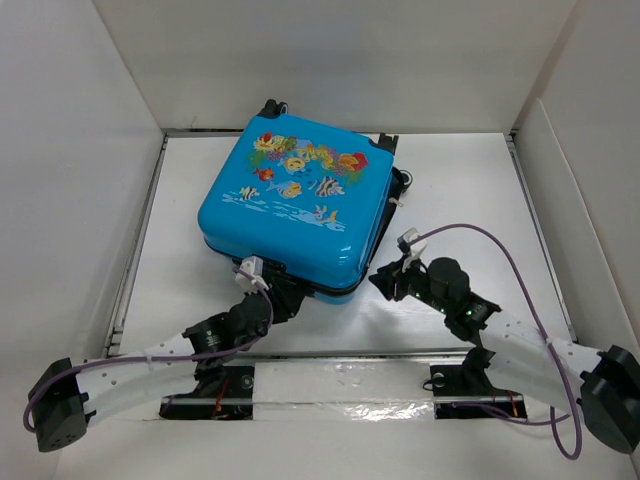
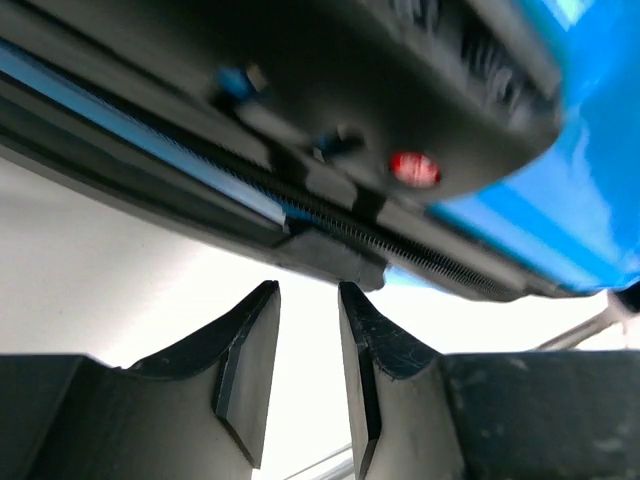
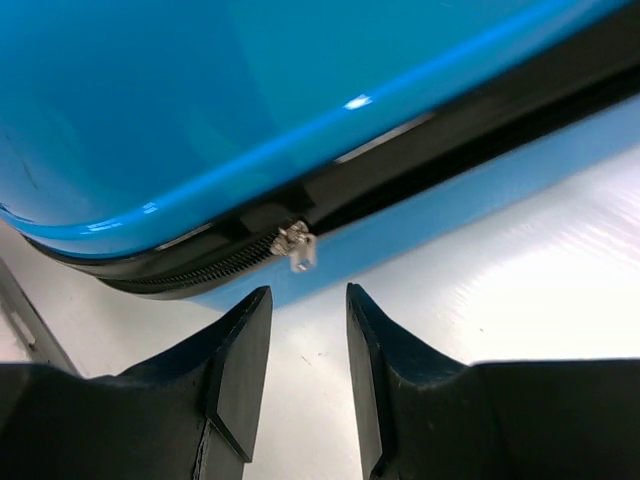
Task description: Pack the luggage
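While both arms reach in from the near edge, the luggage [image 1: 295, 205] lies flat on the white table [image 1: 470, 200], a little left of the middle and turned at an angle so that one corner points toward the arms. It is a small, glossy, bright-blue hard shell, its lid down on its base and its printed face up: orange, yellow and striped fish under a band of colourful coral, with white ripples below them. Black wheels [image 1: 272, 106] stick out at the far edge, and a black zip band runs round the seam between the two blue halves. The left gripper [image 1: 264, 284] sits right at the near-left side of the case, close under the seam; its wrist view shows the fingers [image 2: 245, 365] a narrow gap apart with nothing between them, and just beyond them the zip teeth [image 2: 420, 255] and a black fitting with a small red dot [image 2: 414, 168], all a bit blurred. The right gripper [image 1: 392, 278] hovers by the near-right side, apart from the shell; its fingers [image 3: 240, 365] stand a little apart and empty over the bare table, with the silver zip pull [image 3: 296, 246] hanging from the seam just ahead of the tips, untouched.
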`<state>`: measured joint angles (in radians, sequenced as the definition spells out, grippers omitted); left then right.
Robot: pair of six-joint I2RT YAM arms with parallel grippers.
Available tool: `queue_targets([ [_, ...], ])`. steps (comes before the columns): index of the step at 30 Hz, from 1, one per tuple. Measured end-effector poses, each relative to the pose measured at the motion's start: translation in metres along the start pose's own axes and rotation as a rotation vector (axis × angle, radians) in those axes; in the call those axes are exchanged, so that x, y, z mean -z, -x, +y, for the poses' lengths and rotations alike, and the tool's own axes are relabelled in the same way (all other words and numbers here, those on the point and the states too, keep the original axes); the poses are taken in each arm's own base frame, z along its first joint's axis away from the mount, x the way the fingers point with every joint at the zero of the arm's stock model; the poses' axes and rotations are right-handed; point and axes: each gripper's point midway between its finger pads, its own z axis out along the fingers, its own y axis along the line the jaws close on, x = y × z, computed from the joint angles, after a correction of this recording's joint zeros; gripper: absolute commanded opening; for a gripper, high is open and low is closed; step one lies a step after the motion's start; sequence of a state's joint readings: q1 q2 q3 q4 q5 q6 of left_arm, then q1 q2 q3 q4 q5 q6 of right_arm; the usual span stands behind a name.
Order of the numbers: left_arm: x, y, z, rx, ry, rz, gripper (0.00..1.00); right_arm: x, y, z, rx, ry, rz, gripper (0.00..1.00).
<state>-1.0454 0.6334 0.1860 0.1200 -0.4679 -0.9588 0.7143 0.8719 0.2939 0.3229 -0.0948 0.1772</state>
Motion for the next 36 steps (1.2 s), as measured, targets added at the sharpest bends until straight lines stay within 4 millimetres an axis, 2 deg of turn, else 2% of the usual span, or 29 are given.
queue_targets([
  [4, 0.0, -0.01, 0.0, -0.044, -0.006, 0.041, 0.25, -0.009, -0.002, 0.004, 0.048, 0.034, 0.039, 0.45],
  [11, 0.003, -0.015, -0.006, -0.087, -0.048, 0.073, 0.22, -0.019, -0.007, -0.004, 0.101, 0.026, 0.055, 0.48],
  [21, 0.004, -0.022, -0.01, -0.141, -0.083, 0.112, 0.21, -0.021, 0.006, -0.007, 0.136, 0.05, 0.006, 0.46],
  [24, 0.003, -0.023, -0.012, -0.152, -0.085, 0.12, 0.21, -0.021, 0.006, -0.002, 0.139, 0.086, 0.006, 0.41],
  [25, 0.002, -0.023, -0.013, -0.152, -0.09, 0.121, 0.21, -0.022, 0.005, 0.0, 0.14, 0.102, 0.009, 0.35],
  [27, 0.003, -0.023, -0.016, -0.151, -0.103, 0.121, 0.21, -0.022, 0.004, 0.004, 0.141, 0.13, 0.012, 0.29],
  [28, 0.003, -0.022, -0.018, -0.149, -0.11, 0.119, 0.21, -0.022, 0.003, 0.007, 0.14, 0.145, 0.014, 0.21],
  [31, 0.003, -0.022, -0.02, -0.152, -0.12, 0.119, 0.21, -0.022, 0.002, 0.009, 0.14, 0.165, 0.019, 0.07],
  [34, 0.002, -0.023, -0.021, -0.157, -0.125, 0.119, 0.21, -0.022, 0.002, 0.01, 0.137, 0.17, 0.019, 0.0],
  [36, 0.002, -0.021, -0.024, -0.16, -0.135, 0.113, 0.21, -0.022, 0.002, 0.01, 0.134, 0.17, 0.02, 0.0],
])
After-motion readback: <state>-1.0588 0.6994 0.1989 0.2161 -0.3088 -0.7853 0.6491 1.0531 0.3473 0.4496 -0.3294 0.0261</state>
